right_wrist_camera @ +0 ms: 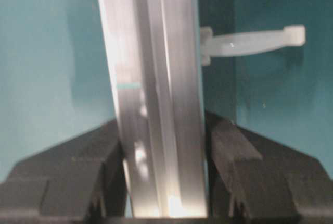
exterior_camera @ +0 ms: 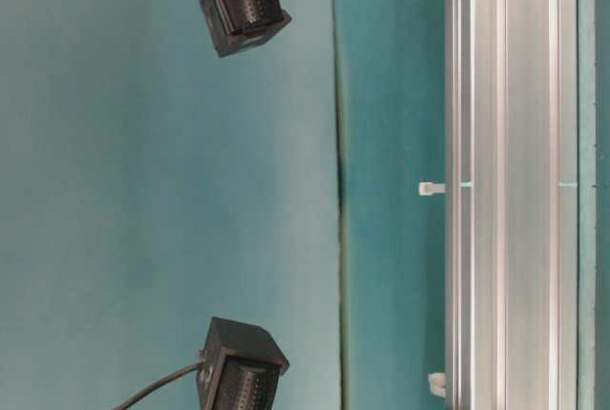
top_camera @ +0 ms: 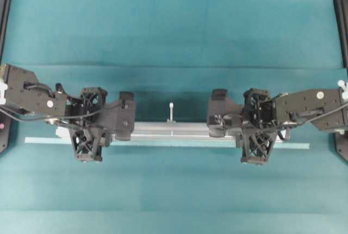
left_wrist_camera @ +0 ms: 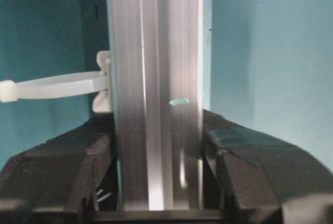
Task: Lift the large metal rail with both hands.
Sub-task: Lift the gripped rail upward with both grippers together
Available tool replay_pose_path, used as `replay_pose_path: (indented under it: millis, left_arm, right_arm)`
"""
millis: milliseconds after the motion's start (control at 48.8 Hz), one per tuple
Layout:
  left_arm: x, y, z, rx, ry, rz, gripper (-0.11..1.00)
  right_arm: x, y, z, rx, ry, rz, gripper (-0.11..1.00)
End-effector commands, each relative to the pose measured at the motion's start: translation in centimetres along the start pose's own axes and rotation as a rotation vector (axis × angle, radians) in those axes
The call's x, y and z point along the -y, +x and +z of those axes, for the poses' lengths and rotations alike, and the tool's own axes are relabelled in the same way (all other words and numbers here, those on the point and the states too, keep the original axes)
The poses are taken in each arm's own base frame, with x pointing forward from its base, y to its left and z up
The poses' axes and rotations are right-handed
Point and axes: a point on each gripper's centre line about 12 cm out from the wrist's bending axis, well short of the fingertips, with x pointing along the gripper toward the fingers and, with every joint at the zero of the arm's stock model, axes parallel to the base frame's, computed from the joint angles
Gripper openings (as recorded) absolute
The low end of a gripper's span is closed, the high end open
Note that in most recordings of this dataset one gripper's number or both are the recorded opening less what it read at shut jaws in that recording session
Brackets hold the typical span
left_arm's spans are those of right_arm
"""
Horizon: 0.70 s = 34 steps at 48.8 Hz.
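Large metal rail: silver grooved aluminium bar, lying lengthwise across teal cloth counter, white peg jutting from its far side. Thin pale-teal strip lies just beside its near edge. Left end effector straddles the rail's left end, right end effector its right end. Wrist views: black fingers pressed on both rail flanks, each pair clamped on it.

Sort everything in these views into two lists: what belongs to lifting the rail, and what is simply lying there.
Belongs to the job:
long silver grooved metal rail
left black gripper
right black gripper

Just lying there:
thin flat pale-teal strip
teal cloth-covered table
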Motion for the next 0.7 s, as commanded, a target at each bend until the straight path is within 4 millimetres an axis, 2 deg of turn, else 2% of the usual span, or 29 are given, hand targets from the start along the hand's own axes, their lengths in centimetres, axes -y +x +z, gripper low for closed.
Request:
replay_pose_path:
  millis: [0,369,677]
  left_arm:
    - [0.1,-0.3,0.6,0.028,0.007,0.001,0.36]
    - [0.0,-0.6,0.8,0.031,0.006,0.002,0.36]
    - [-0.1,-3.2,2.3,0.043,0.006,0.005,0.36]
  right_arm:
    - [-0.2,0.1,0.3,0.004,0.013,0.004,0.40]
    - [-0.2,-0.1,0.3,0.004,0.013,0.004,0.40]
    - [-0.4,-3.0,1.2,0.002,0.015,0.010,0.39]
